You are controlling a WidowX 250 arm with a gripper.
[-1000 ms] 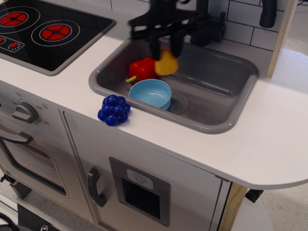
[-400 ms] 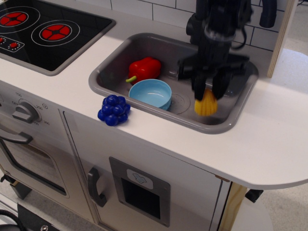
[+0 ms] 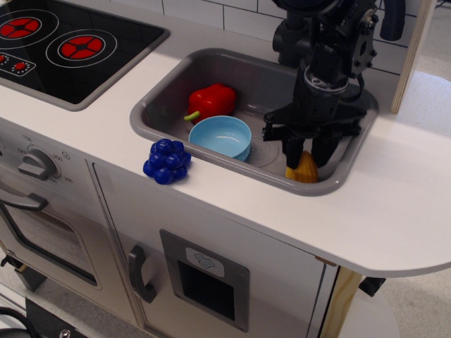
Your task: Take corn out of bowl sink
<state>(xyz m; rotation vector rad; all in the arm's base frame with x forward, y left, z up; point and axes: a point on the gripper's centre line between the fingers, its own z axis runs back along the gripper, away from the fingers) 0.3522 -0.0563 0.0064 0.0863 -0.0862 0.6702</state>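
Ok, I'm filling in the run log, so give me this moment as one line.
hand: shut on corn | corn: low at the sink floor, right end | bowl: empty, in sink | phase: placing

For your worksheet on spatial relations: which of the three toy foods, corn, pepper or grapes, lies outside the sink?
The blue grapes, on the white counter in front of the sink. The pepper and corn are both inside it.

White counter [image 3: 394,204], blue toy grapes [image 3: 166,161] at front edge, black stovetop [image 3: 63,49], grey sink [image 3: 158,91] inset
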